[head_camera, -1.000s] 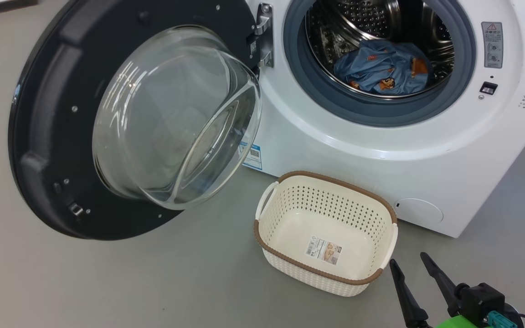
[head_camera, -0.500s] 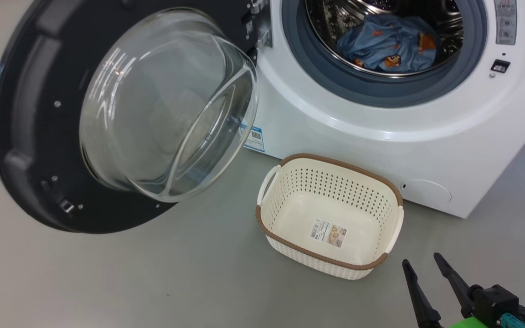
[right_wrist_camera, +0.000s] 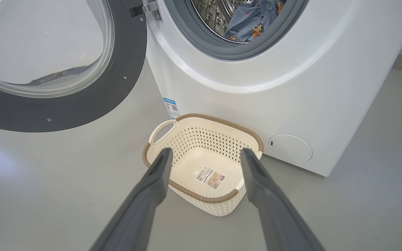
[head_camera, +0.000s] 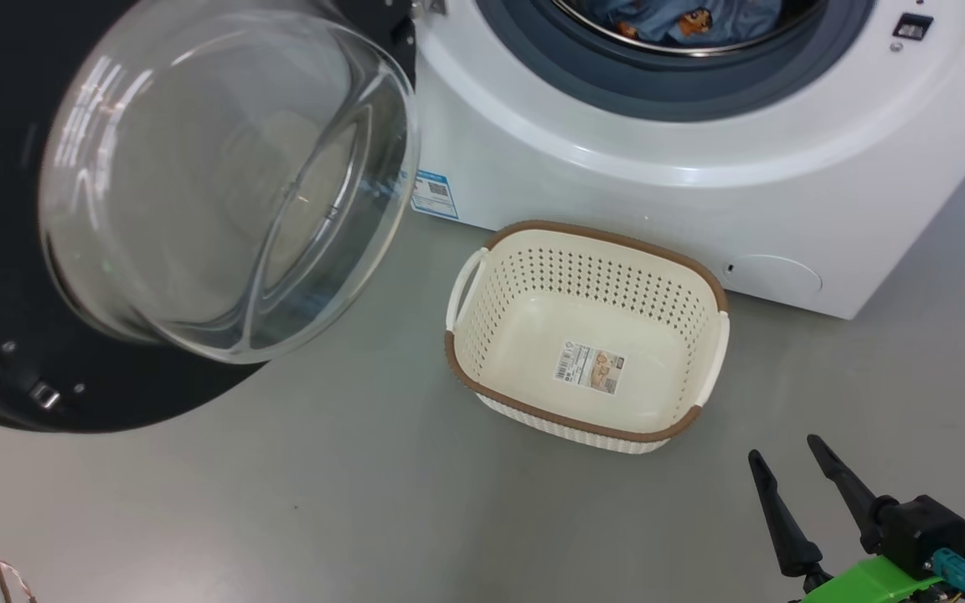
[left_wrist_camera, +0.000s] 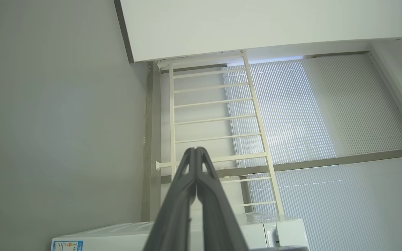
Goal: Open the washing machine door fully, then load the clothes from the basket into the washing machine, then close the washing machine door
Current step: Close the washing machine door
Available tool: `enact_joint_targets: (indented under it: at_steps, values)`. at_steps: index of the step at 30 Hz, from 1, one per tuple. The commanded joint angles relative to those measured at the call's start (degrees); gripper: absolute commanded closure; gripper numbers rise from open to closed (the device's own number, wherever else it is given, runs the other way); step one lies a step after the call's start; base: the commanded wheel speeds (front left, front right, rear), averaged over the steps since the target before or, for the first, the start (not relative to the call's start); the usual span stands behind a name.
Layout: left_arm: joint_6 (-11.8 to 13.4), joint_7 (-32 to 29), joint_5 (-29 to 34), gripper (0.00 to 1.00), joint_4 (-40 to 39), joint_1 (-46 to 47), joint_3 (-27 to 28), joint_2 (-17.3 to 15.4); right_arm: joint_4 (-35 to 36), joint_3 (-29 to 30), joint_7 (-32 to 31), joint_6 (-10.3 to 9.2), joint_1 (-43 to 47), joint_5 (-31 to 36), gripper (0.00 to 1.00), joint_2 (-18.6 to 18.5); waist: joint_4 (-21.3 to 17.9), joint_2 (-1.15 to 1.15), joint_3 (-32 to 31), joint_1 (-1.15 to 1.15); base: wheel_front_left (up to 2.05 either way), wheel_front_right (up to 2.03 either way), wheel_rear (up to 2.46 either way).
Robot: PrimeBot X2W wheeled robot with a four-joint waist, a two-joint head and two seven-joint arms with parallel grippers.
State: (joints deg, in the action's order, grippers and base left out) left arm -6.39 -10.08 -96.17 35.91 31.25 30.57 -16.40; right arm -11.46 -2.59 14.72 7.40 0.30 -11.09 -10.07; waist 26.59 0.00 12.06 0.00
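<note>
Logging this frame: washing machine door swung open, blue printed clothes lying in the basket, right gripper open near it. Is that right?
Not quite. The clothes lie inside the washing machine, not in the basket, which holds just its paper label, as the right wrist view shows. The washing machine door is open, and the right gripper is open near the basket.
</note>
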Motion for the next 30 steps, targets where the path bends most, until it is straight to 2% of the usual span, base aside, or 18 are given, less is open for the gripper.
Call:
enact_joint_targets:
  at_steps: [1,15,21,30]
  values:
    - [-0.87,-0.91,-0.49,1.00,-1.00,1.46,1.25,-4.00,1.47,-1.33,0.28,0.09,-1.45,-0.46,0.00,-0.87,-1.71,0.00,1.67,0.00,0.00,0.00,0.00]
    - [-1.09,-6.11,0.70,1.00,-0.43,0.54,0.48,-4.52,1.50,-0.96,0.28,0.09,-1.50,-0.74,0.00,-2.03,-3.29,0.00,1.83,0.00,0.00,0.00,0.00]
    - [-1.09,-10.28,0.48,1.00,0.24,-0.41,-0.43,-4.12,1.47,-1.21,0.28,0.09,-1.11,-0.64,0.00,-2.41,-3.29,0.00,1.19,0.00,0.00,0.00,0.00]
    - [-1.09,-20.00,-2.71,1.00,0.04,-2.12,-0.89,-3.43,1.41,-0.88,0.28,0.09,-0.20,-0.60,0.00,-2.17,-3.70,0.00,-0.61,0.00,0.00,0.00,0.00]
